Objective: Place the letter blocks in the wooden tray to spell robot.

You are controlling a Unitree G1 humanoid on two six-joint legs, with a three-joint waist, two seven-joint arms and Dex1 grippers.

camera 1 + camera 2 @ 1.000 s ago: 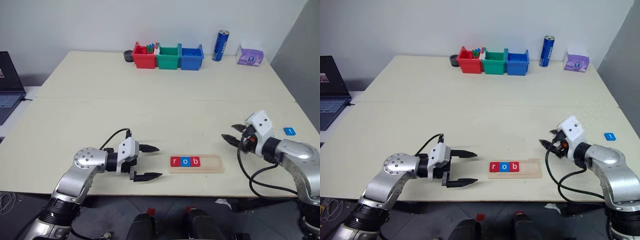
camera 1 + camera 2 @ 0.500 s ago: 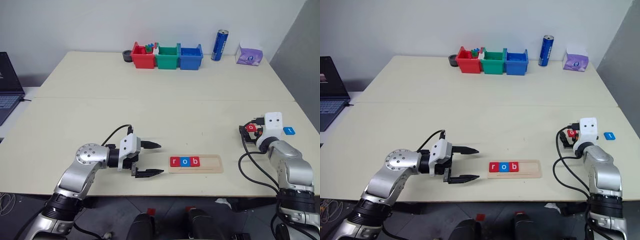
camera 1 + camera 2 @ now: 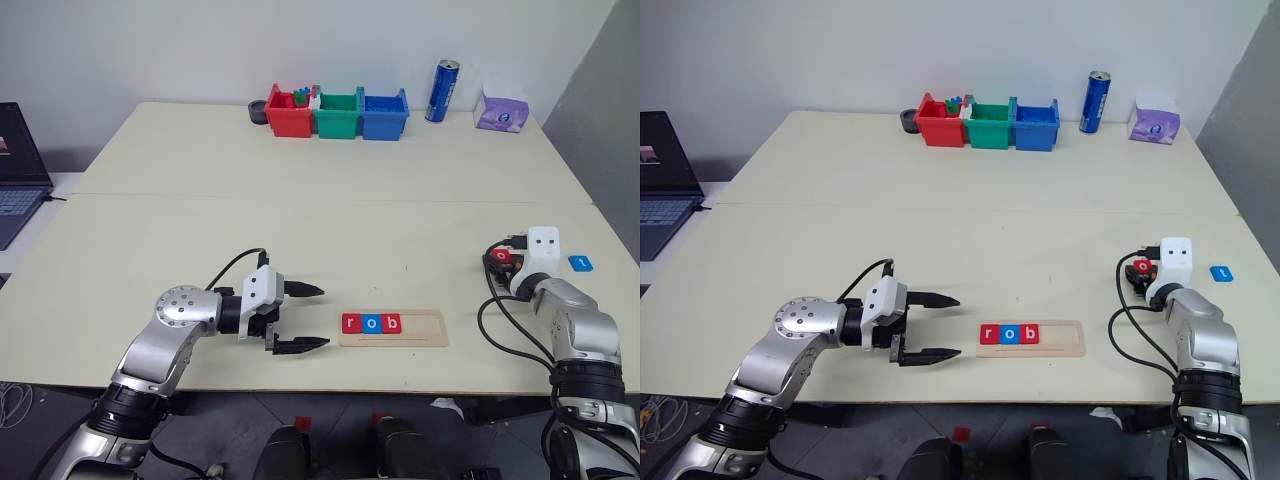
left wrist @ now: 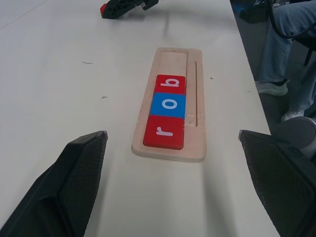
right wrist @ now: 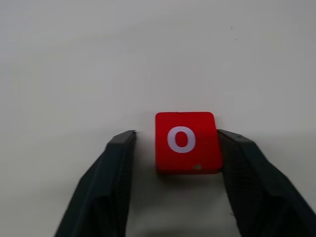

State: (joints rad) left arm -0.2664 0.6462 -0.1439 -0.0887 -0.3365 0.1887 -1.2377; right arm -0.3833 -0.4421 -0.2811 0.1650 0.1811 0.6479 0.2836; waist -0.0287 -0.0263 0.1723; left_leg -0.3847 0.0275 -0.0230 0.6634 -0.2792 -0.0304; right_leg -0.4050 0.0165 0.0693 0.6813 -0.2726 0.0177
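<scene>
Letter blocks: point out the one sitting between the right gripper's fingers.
The red "o" block, lying on the table between the right gripper fingers. Three others sit in the wooden tray; the blue block lies farther right.

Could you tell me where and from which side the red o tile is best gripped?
Grip the red o tile by its two opposite side edges, coming in low along the table. It lies flat and thin, so only the edges offer purchase. The right gripper already straddles it this way: one finger touches an edge, the other stands just clear.
</scene>
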